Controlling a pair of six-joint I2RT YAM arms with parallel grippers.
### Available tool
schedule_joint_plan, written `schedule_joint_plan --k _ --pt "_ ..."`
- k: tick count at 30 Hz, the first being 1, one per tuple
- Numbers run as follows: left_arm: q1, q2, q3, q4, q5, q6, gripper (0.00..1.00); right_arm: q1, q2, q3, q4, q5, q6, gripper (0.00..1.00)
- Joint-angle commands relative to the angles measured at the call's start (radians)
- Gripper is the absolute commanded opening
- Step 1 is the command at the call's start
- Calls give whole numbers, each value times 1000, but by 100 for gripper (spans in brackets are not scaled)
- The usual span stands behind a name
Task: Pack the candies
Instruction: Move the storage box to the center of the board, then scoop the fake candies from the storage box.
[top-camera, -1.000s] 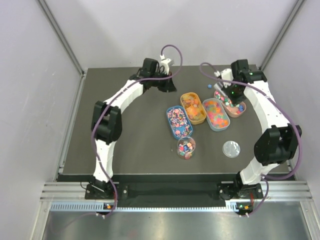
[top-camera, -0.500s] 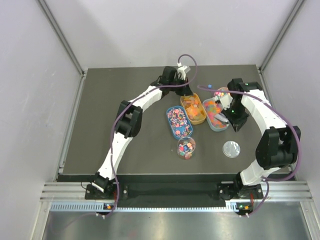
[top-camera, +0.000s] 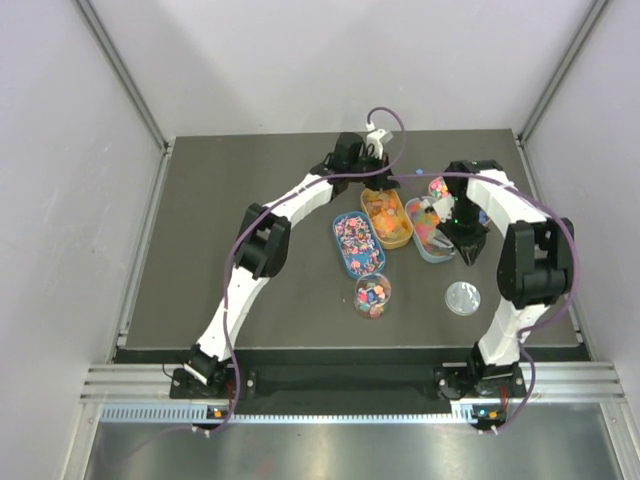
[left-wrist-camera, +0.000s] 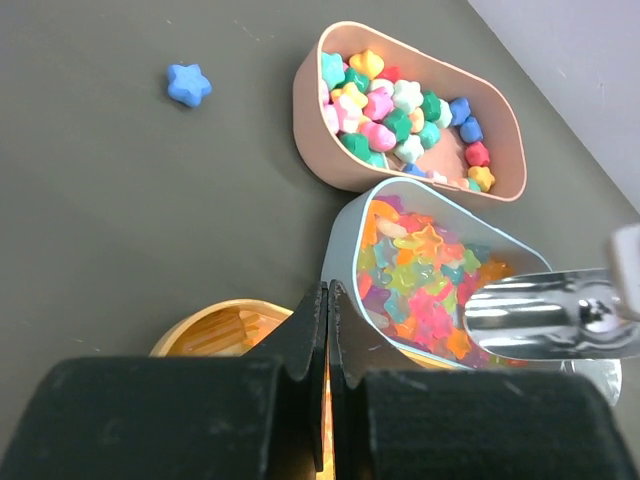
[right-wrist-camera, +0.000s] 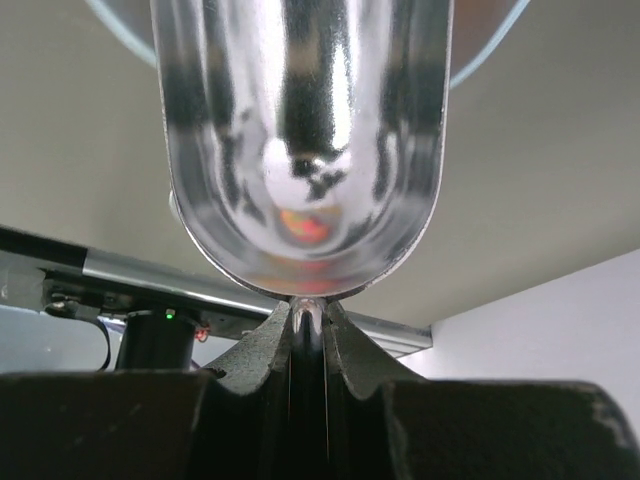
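Metal scoop (right-wrist-camera: 300, 140): being pinched by right gripper (right-wrist-camera: 308, 322), now hanging over pale-blue tray (left-wrist-camera: 340, 255), no longer over pink tray (left-wrist-camera: 308, 115).
Left gripper (left-wrist-camera: 328, 300): pressing closed, empty, having swung nearer.
Candies (left-wrist-camera: 415, 285): lying in trays.

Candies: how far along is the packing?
Done: the round cup already holds some candies. In hand: right pincer grips the metal scoop over the pale blue tray. Still to do: the clear lid lies off beside the cup; one blue star sits loose on the table.

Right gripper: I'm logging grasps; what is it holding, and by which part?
The metal scoop, pinched by its narrow stem just behind the bowl, in the right gripper.
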Motion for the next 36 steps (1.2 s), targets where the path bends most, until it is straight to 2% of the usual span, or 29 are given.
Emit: schedule_joint_plan --k 1,7,18,24,30,36 --pt "1 -14 -12 64 7 -9 0 9 43 79 -12 24 13 0" --pt "-17 47 37 137 -16 9 0 30 107 119 -11 42 21 0" --pt "-59 186 182 130 -21 8 0 71 155 156 3 55 27 0" --pt "-62 203 183 127 2 -2 0 71 204 202 20 44 40 0" --pt "-77 194 163 84 65 -2 0 79 253 237 38 -16 82 0" --pt "-102 183 133 79 86 -6 0 84 246 190 54 -164 130 0"
